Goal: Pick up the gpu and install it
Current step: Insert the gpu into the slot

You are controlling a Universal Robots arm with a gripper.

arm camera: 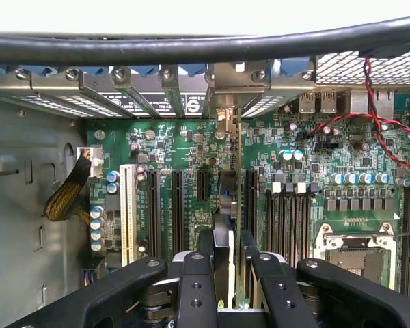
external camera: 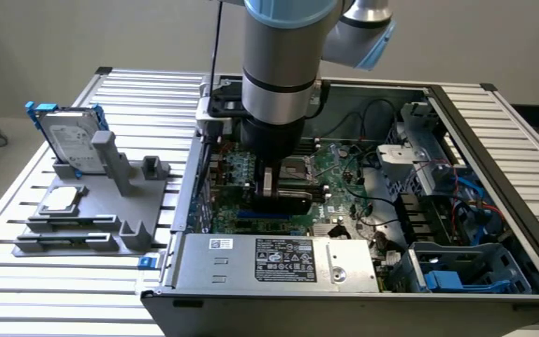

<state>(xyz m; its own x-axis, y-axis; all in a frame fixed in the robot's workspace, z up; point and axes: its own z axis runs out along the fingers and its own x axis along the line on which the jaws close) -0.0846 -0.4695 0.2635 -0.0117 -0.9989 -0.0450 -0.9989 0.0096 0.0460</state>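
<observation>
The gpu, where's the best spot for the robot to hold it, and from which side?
Hold the gpu by the long edge facing away from the motherboard, coming straight down from above, with one finger on each flat face. It is thin and stands on edge over the board, so the lower edge has to be free for the slot. The gripper looks clamped on it just that way.

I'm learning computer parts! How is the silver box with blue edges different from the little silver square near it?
The hard drive stands upright in the gray holder; the processor chip lies flat. The hard drive is bigger and blue-framed; the processor chip is small and square. Both are silver and sit on that holder.
</observation>
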